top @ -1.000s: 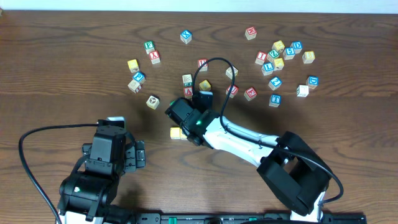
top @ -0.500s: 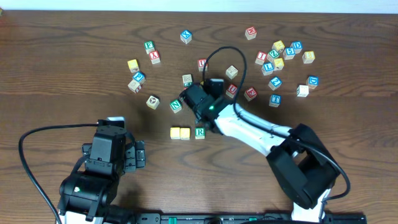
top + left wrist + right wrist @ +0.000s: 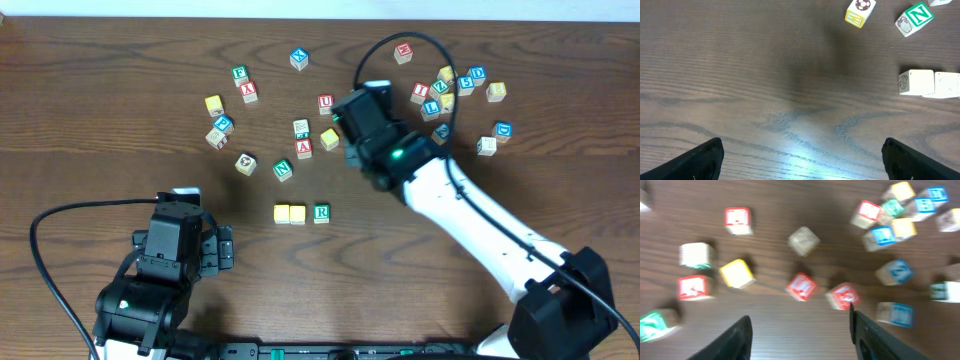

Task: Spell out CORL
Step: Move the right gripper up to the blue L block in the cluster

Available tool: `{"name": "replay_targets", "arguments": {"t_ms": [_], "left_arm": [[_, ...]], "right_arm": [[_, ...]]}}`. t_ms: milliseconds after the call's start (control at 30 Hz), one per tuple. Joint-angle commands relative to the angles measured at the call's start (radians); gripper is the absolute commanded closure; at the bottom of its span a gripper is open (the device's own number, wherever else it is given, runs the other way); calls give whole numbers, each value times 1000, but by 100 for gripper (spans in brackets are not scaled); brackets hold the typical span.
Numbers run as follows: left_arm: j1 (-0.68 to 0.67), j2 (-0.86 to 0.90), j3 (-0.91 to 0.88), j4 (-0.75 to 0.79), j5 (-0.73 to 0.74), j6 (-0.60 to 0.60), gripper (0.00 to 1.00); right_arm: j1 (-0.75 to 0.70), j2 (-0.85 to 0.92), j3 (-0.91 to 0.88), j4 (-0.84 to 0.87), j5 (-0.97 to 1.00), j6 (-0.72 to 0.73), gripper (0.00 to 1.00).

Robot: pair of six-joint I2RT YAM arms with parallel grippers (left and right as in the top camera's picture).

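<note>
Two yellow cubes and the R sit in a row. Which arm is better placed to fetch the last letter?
Right. The right gripper hangs open above the loose cubes; the left gripper sits open at the near edge, away from them.

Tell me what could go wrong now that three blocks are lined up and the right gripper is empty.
The L cube sits packed among neighbours, so the open right gripper may knock them or grab the wrong blue one. Setting it beside the R cube could nudge the row.
</note>
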Motion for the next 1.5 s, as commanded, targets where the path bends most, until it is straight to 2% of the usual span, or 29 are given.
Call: {"name": "replay_targets", "arguments": {"t_ms": [0, 167, 333, 533, 800, 1033, 1467], "left_arm": [[4, 0, 2, -3, -2, -9, 1], [4, 0, 2, -3, -2, -9, 1], [4, 0, 2, -3, -2, -10, 1], [4, 0, 2, -3, -2, -10, 1], [4, 0, 2, -3, -2, -10, 1], [4, 0, 2, -3, -2, -10, 1], [4, 0, 2, -3, -2, -9, 1]], "right_arm": [[-112, -2, 26, -35, -64, -105, 43], [-277, 0, 48, -39, -264, -177, 43], [-359, 1, 68, -33, -320, -286, 45], [-373, 19, 69, -26, -315, -387, 46], [-390, 148, 70, -6, -315, -463, 47], [-393, 227, 70, 12, -294, -470, 48], [-430, 229, 70, 57, -293, -481, 49]]}}
